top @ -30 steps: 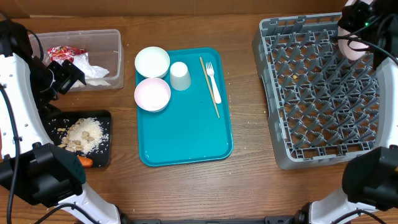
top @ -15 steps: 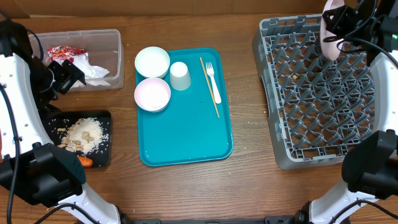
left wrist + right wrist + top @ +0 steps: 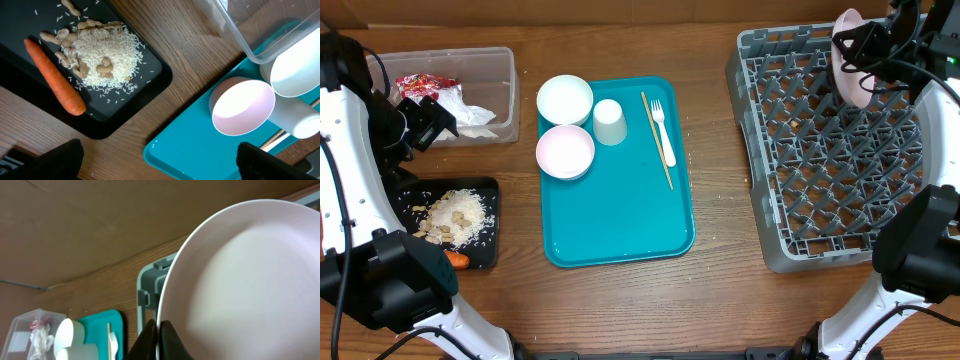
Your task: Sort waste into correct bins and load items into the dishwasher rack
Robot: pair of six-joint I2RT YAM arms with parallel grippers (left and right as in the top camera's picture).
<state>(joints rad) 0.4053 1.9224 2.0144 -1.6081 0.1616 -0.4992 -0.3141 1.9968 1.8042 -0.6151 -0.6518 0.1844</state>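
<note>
My right gripper [image 3: 159, 330] is shut on the rim of a pale pink plate [image 3: 240, 280], held on edge above the far right part of the grey dishwasher rack [image 3: 820, 170]; overhead, the plate [image 3: 847, 58] is tilted. My left gripper [image 3: 162, 162] hangs open and empty over the table between the black tray [image 3: 145, 95] and the clear tub. The black tray holds a carrot [image 3: 54, 76], rice [image 3: 107, 57] and scraps. A clear tub [image 3: 500, 60] holds a red wrapper [image 3: 425, 84] and napkins [image 3: 470, 112].
On the teal tray [image 3: 620, 210] stand a white bowl [image 3: 565, 99], a pink bowl [image 3: 565, 151] and a white cup [image 3: 609, 122], with a wooden stick [image 3: 656, 140] and a white fork [image 3: 663, 133] beside them. A cardboard wall runs along the back.
My right gripper has carried the plate leftward over the rack's back edge and turned it more onto its edge. The left arm has not moved.
</note>
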